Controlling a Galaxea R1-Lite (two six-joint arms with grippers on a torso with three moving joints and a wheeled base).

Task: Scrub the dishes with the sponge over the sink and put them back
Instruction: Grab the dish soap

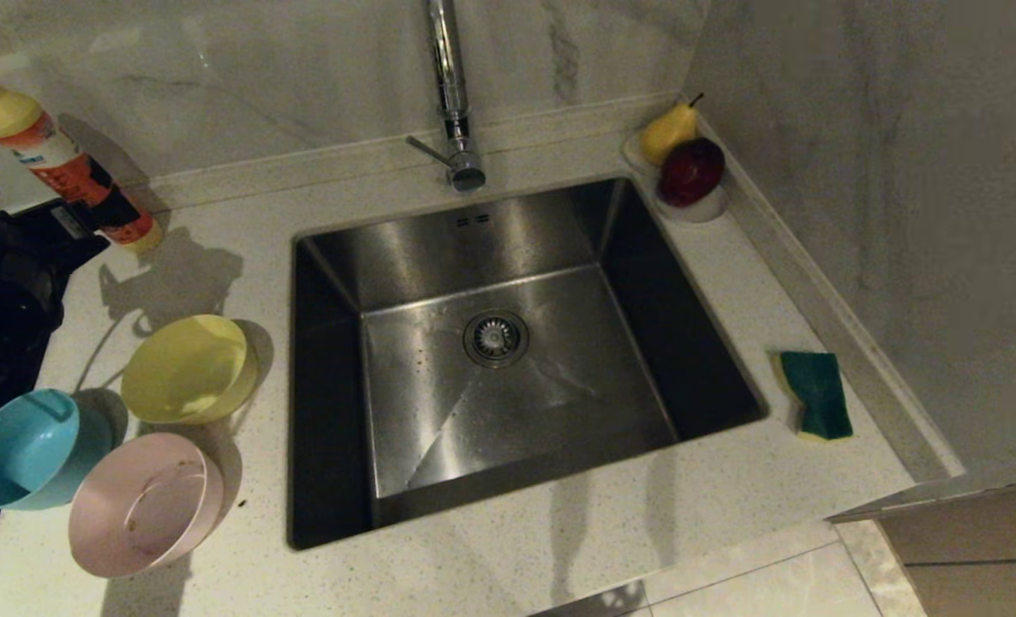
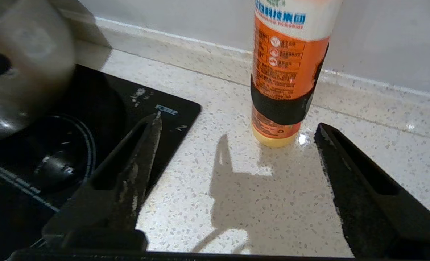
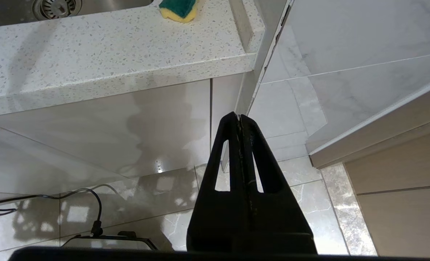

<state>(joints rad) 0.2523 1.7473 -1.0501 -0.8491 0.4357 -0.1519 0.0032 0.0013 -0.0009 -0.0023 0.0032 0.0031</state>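
We're sitting with the left gripper (image 2: 236, 127) spread wide and holding nothing, over the counter at the far left, pointing at the orange detergent bottle (image 2: 287, 69) just beyond the fingertips, with the black cooktop (image 2: 91, 119) beside it. The right gripper (image 3: 239, 116) is hanging parked in front of the counter edge, jaws pressed together, empty.

Where the task items are lying:
- yellow bowl (image 1: 188, 368), blue bowl (image 1: 30, 449) and pink bowl (image 1: 144, 502) are clustered left of the sink (image 1: 508, 360), all standing upright. The pink one is showing brown smears.
- sponge (image 1: 815, 394) is lying flat on the counter right of the sink, green face up, long axis running roughly front-to-back along the wall ledge.

Key relation: the bowls are sitting nearer us than the bottle, on the left arm's side; the sponge is across the sink on the right arm's side. So we're reading it as left arm for the bottle and right arm for the sponge, though it would first have to reach forward over the counter.
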